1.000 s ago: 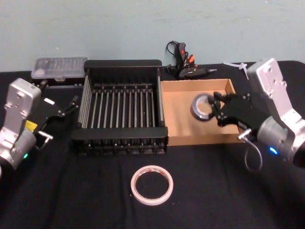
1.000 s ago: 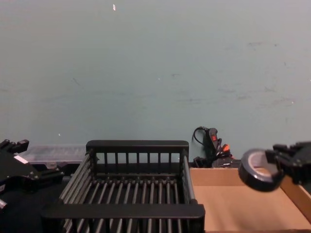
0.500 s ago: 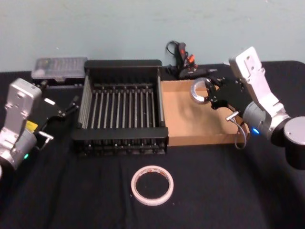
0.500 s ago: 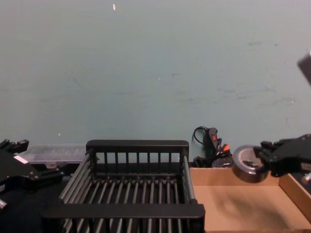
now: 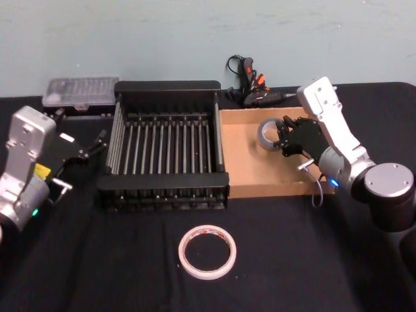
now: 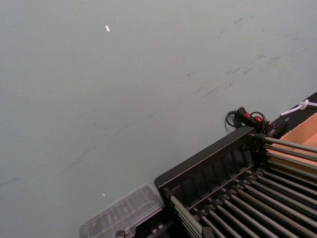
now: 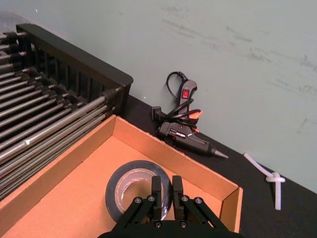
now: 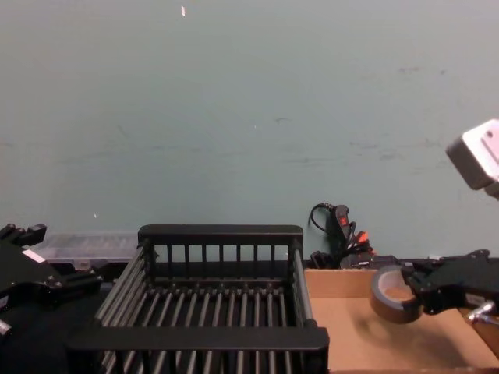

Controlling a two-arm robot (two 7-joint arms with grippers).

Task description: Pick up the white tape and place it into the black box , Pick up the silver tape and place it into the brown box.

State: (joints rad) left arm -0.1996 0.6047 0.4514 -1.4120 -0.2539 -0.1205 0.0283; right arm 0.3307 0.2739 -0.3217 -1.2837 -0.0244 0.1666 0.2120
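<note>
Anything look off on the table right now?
Nothing stands out. The right gripper holds the silver tape low over the brown box; the white tape lies flat before the black box; the left gripper idles.

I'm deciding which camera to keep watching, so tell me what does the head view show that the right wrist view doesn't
Head view alone: the white tape on the black cloth in front of the boxes, the left gripper parked beside the black box, and a clear lidded case. Right wrist view alone: a white zip tie. Both: the right gripper shut on the silver tape over the brown box, plus the glue gun.
</note>
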